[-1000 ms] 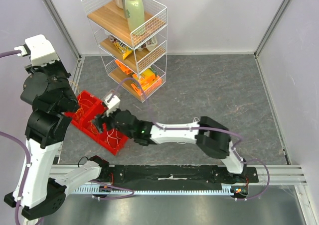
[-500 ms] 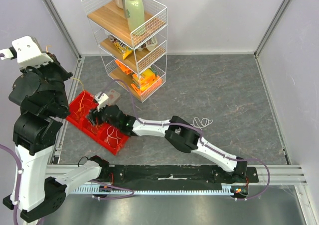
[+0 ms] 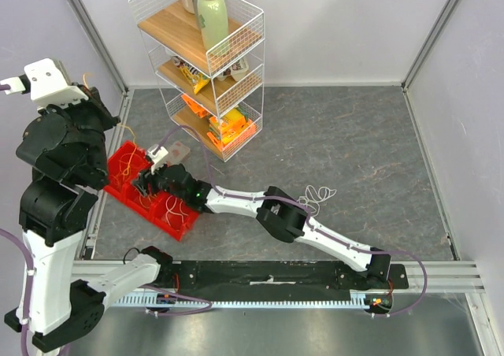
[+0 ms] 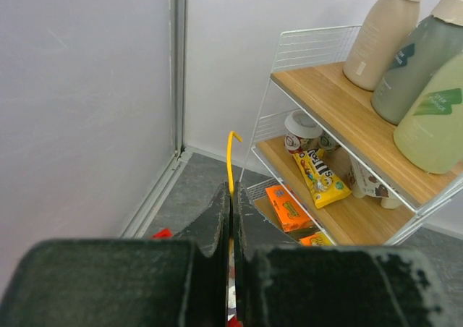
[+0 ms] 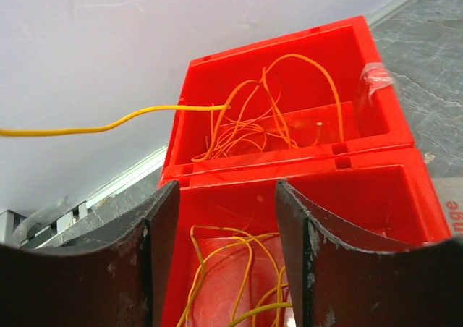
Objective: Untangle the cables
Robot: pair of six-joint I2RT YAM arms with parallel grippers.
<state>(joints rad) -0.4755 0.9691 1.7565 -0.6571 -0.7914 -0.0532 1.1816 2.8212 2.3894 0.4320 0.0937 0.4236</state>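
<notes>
a grey, marbled counter (image 3: 339,135) sits between pale walls (image 3: 339,25) with metal posts in the corners. a white wire shelf (image 3: 169,27) with bottles (image 3: 211,17) stands at the back left. near it, by the left wall, a red bin (image 3: 128,164) holds the orange and yellow cables (image 5: 246,128) in its compartments. a white cable (image 3: 319,192) lies loose on the counter. the left hand (image 4: 231,197), raised by the wall, is clamped on a yellow cable (image 4: 231,153). the right hand (image 5: 226,197) hangs over the bin, jaws apart.

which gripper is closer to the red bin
Right. The right gripper hangs open just above the red bin; the left gripper is raised well off to its side, shut on a yellow cable.
</notes>
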